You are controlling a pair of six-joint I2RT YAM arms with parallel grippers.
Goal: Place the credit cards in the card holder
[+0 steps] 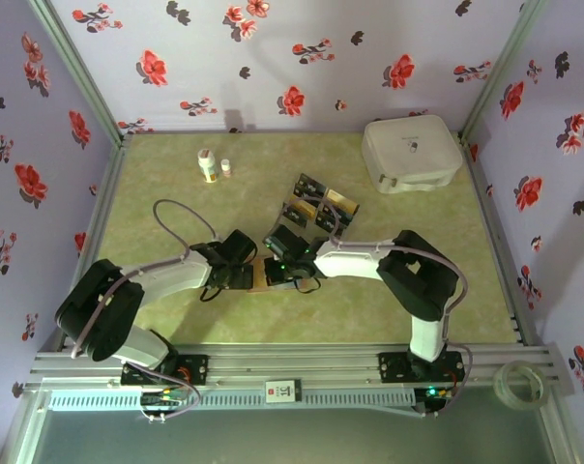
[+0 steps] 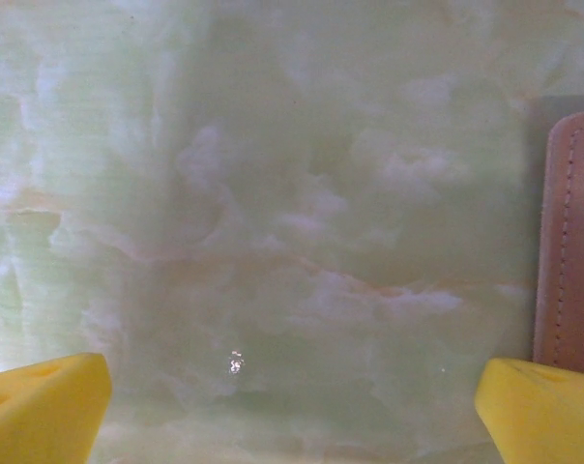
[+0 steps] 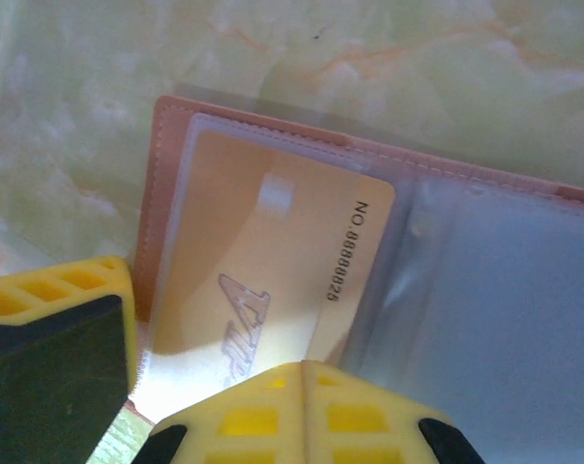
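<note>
The reddish-brown card holder [image 1: 261, 275] lies open on the table between my two grippers. In the right wrist view the card holder [image 3: 166, 164] has a gold credit card [image 3: 273, 261] under its clear sleeve, with a grey-blue pocket beside it. My right gripper [image 3: 176, 348] hovers close over the holder's near corner, fingers shut, perhaps pinching the holder's thin edge. My left gripper [image 2: 292, 406] is open over bare table, and the holder's edge [image 2: 572, 242] is just to its right. More black and gold credit cards [image 1: 316, 201] lie behind the holder.
A large white rounded case [image 1: 411, 152] stands at the back right. Two small bottles [image 1: 213, 166] stand at the back left. Floral walls close the table on three sides. A tape roll [image 1: 524, 380] lies on the rail at the front right.
</note>
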